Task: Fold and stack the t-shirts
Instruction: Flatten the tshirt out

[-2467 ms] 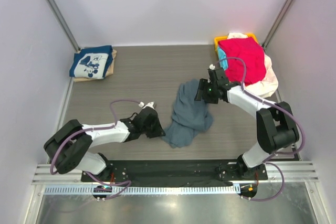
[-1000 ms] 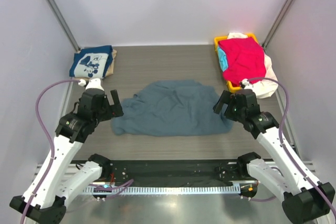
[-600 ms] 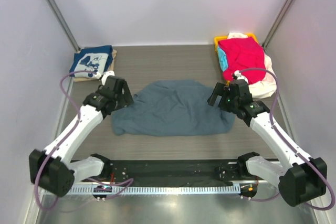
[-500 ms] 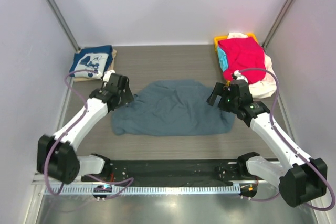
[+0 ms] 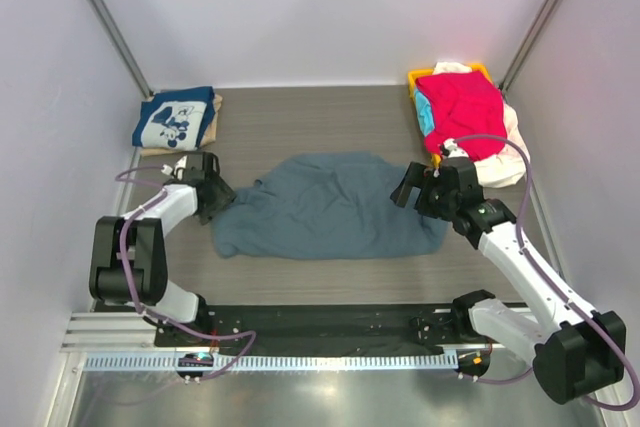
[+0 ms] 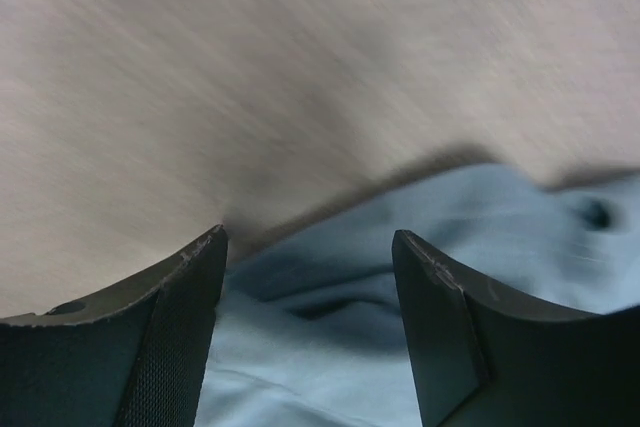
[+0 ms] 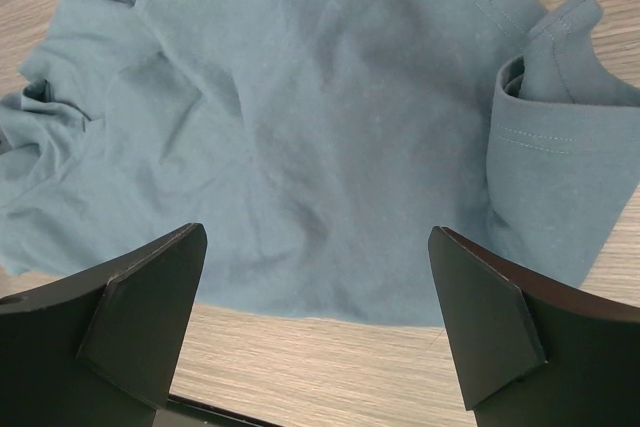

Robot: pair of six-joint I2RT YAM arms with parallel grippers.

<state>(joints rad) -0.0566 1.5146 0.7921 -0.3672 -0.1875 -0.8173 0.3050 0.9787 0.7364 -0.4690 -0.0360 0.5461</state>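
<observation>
Slate blue-grey t-shirt (image 5: 330, 205) lies spread on the table (image 5: 300, 127). Left fingers (image 6: 170, 337), partly parted, straddle its left edge. Right fingers (image 7: 140, 307), spread wide, hover over its right side. Bare wood shows beyond its far edge.

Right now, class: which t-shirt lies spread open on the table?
The slate blue-grey t-shirt at the centre; the navy printed t-shirt is folded, the red t-shirt heaped on the yellow basket.

The top view is bright and even, with only soft shadows on the bench (image 5: 300, 117). The red t-shirt (image 5: 462, 112) throws a pink glow on the far wall (image 5: 455, 59). The left wrist view is smeared and blurry. The right wrist view is sharp; stitches on the blue-grey t-shirt (image 7: 330, 127) show clearly.
</observation>
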